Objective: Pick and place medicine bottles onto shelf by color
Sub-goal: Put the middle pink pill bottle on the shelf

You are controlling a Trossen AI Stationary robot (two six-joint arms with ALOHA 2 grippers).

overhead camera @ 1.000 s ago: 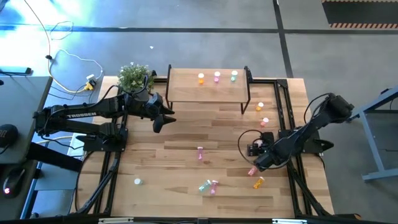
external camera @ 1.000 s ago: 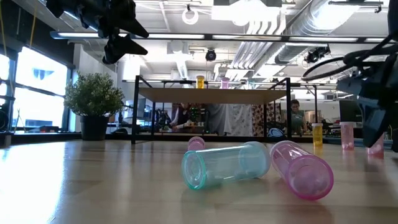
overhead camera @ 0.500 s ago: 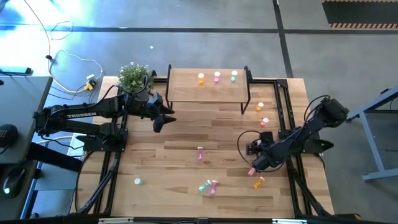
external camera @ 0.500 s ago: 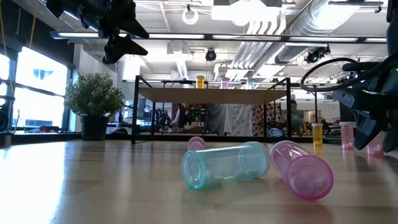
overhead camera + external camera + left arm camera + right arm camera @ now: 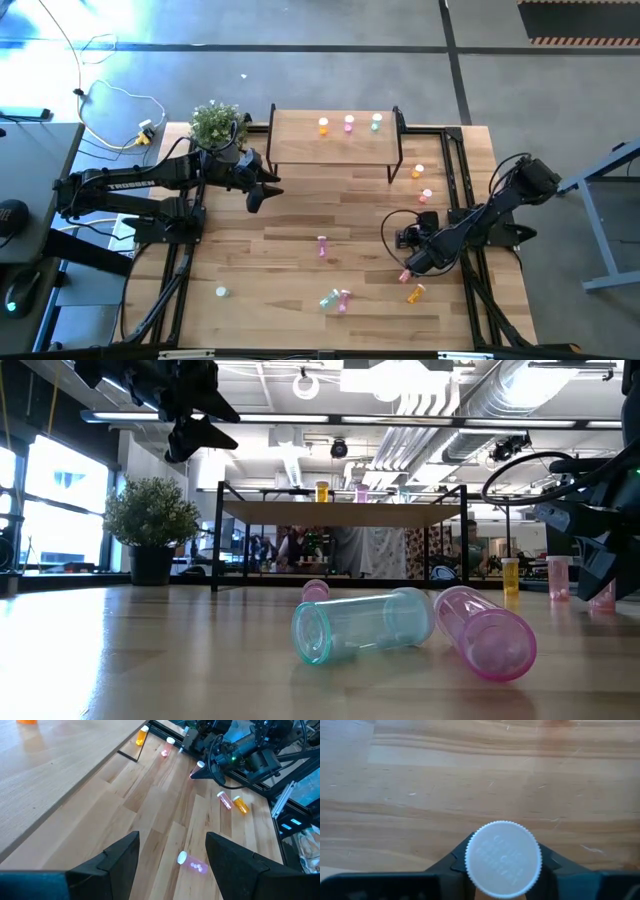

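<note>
"TROSSEN" on left arm (image 5: 130, 183)

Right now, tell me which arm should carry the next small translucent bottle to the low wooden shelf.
The right. Its right gripper is already closed on a white-capped pink bottle near the table's right edge, while the left gripper hangs open and empty, raised beside the shelf.
</note>
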